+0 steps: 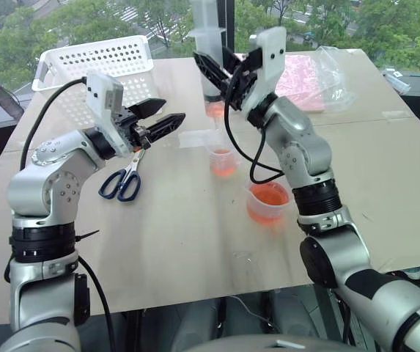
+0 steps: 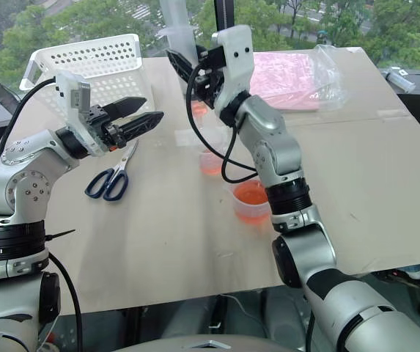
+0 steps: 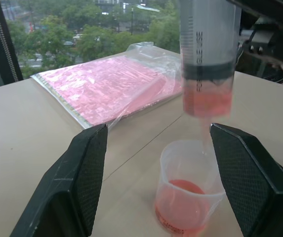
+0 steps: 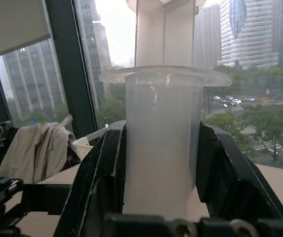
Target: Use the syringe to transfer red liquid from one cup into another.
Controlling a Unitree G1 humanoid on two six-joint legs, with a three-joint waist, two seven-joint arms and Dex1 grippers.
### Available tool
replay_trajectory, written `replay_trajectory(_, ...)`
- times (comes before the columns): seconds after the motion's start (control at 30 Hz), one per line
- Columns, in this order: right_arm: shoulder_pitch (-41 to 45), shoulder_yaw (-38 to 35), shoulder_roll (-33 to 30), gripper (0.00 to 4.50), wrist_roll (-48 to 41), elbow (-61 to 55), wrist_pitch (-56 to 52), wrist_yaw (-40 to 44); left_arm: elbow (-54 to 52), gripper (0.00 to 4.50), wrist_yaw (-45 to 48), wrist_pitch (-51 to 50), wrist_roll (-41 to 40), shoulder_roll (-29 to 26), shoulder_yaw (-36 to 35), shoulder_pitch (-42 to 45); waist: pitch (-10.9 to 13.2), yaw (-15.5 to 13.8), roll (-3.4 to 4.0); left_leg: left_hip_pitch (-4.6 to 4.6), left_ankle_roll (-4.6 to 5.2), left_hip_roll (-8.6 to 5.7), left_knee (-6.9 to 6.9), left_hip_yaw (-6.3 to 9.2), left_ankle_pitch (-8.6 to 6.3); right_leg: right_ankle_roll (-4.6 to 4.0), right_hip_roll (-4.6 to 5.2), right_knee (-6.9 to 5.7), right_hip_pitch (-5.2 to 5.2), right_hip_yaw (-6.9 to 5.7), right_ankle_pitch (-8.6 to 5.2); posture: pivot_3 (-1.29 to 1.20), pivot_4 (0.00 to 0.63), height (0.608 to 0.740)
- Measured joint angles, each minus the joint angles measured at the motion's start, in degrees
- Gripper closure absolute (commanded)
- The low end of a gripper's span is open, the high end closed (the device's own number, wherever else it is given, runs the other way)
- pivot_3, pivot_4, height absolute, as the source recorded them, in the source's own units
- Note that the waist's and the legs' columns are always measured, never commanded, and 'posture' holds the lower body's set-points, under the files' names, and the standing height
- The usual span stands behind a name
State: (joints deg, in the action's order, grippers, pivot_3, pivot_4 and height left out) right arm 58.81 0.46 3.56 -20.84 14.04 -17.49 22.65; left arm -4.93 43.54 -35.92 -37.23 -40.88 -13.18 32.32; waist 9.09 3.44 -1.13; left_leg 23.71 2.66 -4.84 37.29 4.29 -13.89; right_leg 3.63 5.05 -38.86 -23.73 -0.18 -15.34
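Holding the syringe (image 3: 208, 54) upright, the right gripper (image 4: 161, 163) has both fingers clamped against the clear barrel. A charge of red liquid (image 3: 207, 102) sits below the dark plunger seal, so the draw step appears complete. The narrow tip hangs directly below the right gripper, just above the small clear cup (image 1: 223, 160), which already holds some red liquid. The larger beaker (image 1: 268, 203) stands nearer the robot than that gripper, beside its forearm, and is still partly filled.

Remaining, as judged: press the plunger to discharge into the small cup, then possibly repeat. The left gripper (image 1: 158, 117) has its fingers spread apart with nothing between them, positioned to the side of the syringe with the small cup ahead of its fingertips.

Count: one syringe, two cups, one pair of blue-handled scissors (image 1: 124, 178), one white perforated basket (image 1: 100, 70), one plastic bag with pink contents (image 3: 106, 86).
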Motion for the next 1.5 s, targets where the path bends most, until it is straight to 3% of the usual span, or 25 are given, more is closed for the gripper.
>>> replay_trajectory(0.17, 1.0, -0.4, -1.9, 3.04, -0.4, 0.1, -1.9, 2.1, 0.6, 1.17, -0.3, 0.1, 0.0, 0.9, 0.1, 1.0, 0.0, -0.1, 0.01, 0.02, 0.00, -0.01, 0.01, 0.00, 0.00, 0.00, 0.03, 0.00, 0.01, 0.00, 0.00, 0.00, 0.150, 0.740)
replay_trajectory(0.6, -1.0, -0.2, -3.0, 3.04, -1.1, 4.6, 0.1, 10.4, 11.7, 1.17, -0.5, 0.2, -0.2, 2.2, -1.0, 14.4, 0.0, 0.5, 0.01, 0.04, 0.01, -0.03, 0.05, 0.01, 0.00, 0.01, 0.01, -0.02, 0.00, -0.02, 0.00, 0.00, 0.150, 0.740)
replay_trajectory(1.3, -3.4, 2.4, -3.8, 3.04, 0.8, 5.6, -5.2, 11.8, 15.1, 1.17, 1.4, 2.1, 1.6, 4.0, -1.0, 14.7, 0.0, 0.5, 0.01, 0.05, 0.00, -0.03, 0.10, 0.03, 0.01, 0.01, 0.03, -0.03, 0.00, -0.03, 0.00, 0.00, 0.150, 0.740)
replay_trajectory(1.5, -3.6, 2.8, -3.3, 3.04, 0.8, 5.5, -4.7, 12.5, 19.2, 1.17, 4.3, 3.2, 2.7, 3.2, -0.3, 18.9, 0.0, 0.5, 0.01, 0.06, 0.00, -0.04, 0.12, 0.04, 0.01, 0.01, 0.00, -0.03, 0.00, -0.05, 0.01, 0.00, 0.150, 0.740)
